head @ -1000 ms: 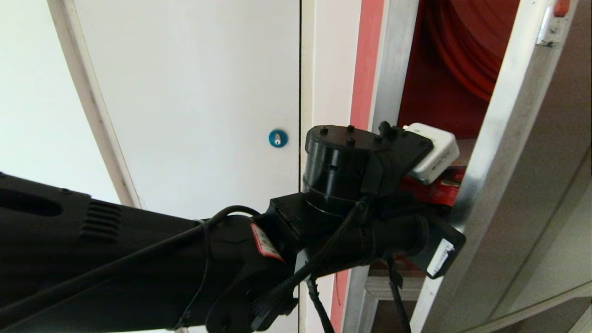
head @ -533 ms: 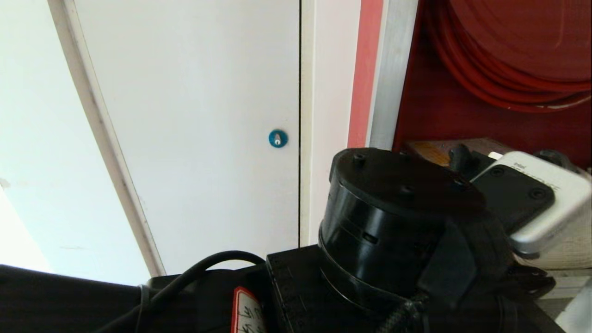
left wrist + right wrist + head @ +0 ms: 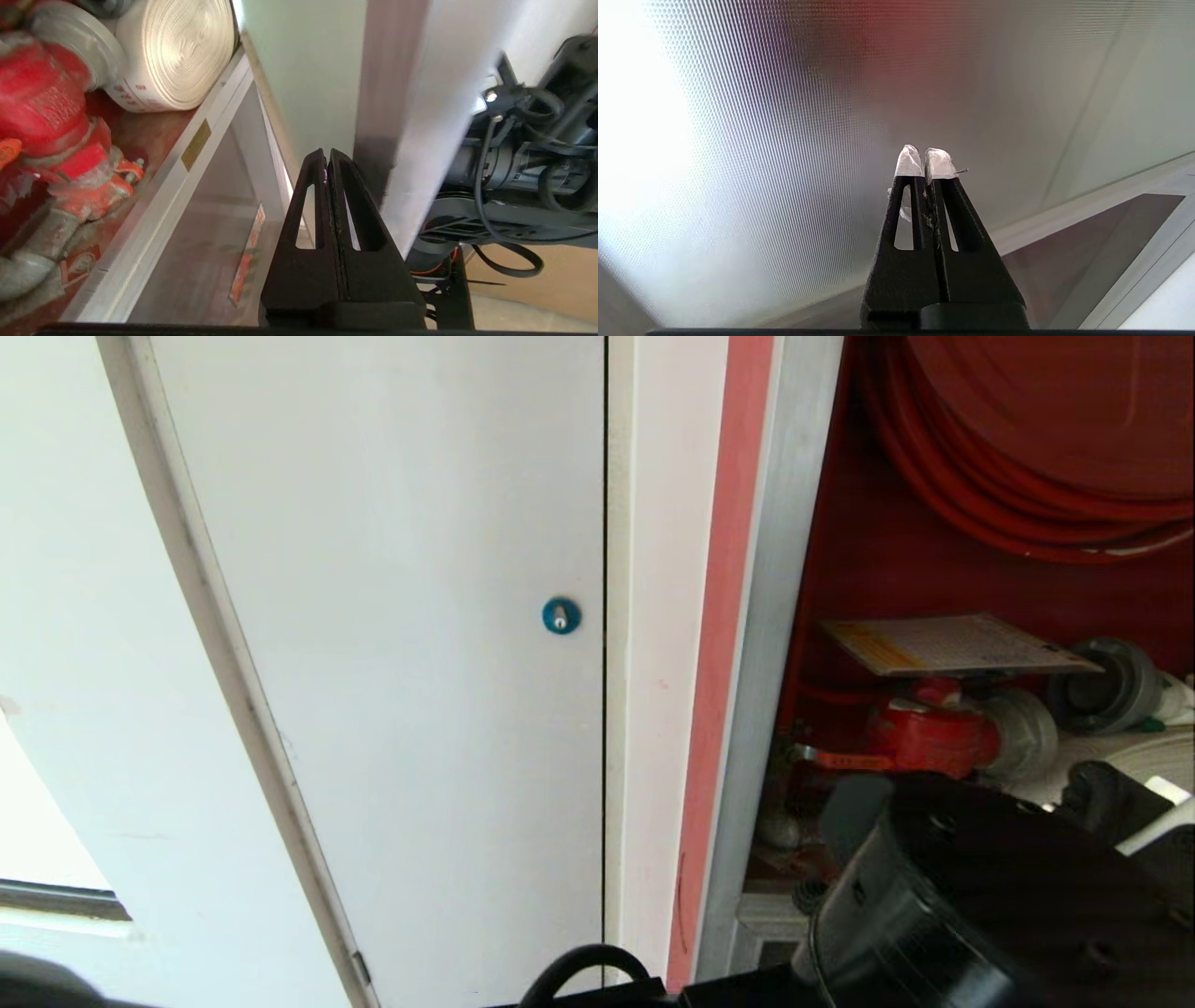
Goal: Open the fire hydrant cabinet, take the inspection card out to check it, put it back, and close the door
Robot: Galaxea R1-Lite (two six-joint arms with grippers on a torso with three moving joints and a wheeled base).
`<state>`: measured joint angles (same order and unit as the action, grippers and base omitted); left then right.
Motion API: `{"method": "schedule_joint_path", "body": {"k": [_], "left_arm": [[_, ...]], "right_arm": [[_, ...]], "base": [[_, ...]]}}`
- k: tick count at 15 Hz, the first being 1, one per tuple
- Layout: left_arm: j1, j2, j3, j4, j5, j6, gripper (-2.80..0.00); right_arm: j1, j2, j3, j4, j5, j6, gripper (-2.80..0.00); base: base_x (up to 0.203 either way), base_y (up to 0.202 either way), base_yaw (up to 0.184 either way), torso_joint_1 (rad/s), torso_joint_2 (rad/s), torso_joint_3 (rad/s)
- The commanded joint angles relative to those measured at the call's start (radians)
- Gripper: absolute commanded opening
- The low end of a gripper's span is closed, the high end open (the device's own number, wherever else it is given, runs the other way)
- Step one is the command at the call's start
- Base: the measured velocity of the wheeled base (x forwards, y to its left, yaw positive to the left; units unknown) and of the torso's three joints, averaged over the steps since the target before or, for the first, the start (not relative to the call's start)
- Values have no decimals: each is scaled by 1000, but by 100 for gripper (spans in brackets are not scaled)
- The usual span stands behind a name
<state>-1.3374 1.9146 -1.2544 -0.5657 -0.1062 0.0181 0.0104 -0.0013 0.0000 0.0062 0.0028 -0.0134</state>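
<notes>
Swung aside since before, the aluminium-framed glass door (image 3: 411,93) now stands beside the left gripper (image 3: 327,156), fingers pressed together, empty; red-lined silver-framed fire hydrant cabinet (image 3: 887,551) open.

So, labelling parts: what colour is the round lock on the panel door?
Blue round lock, clearest in the head view.

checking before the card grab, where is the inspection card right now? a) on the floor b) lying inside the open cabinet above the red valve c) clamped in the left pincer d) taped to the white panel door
b: the inspection card lies flat inside the fire hydrant cabinet, just above the red valve, while the left pincer is shut on nothing.
</notes>
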Motion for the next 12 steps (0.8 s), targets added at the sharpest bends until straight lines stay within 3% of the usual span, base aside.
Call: {"method": "schedule_joint_path", "body": {"k": [1, 6, 9, 12], "left_arm": [[-13, 30, -3, -3, 3, 2, -280], [17, 30, 46, -3, 14, 1, -280], [159, 14, 123, -5, 20, 2, -280], [355, -59, 277, -61, 15, 2, -280]], "right_arm": [[0, 1, 0, 0, 0, 0, -280], [0, 1, 0, 0, 0, 0, -280], [0, 1, 1, 0, 0, 0, -280], [0, 1, 0, 0, 0, 0, -280]], "base": [[0, 0, 0, 0, 0, 0], [0, 0, 0, 0, 0, 0], [0, 0, 0, 0, 0, 0], [0, 0, 0, 0, 0, 0]]}}
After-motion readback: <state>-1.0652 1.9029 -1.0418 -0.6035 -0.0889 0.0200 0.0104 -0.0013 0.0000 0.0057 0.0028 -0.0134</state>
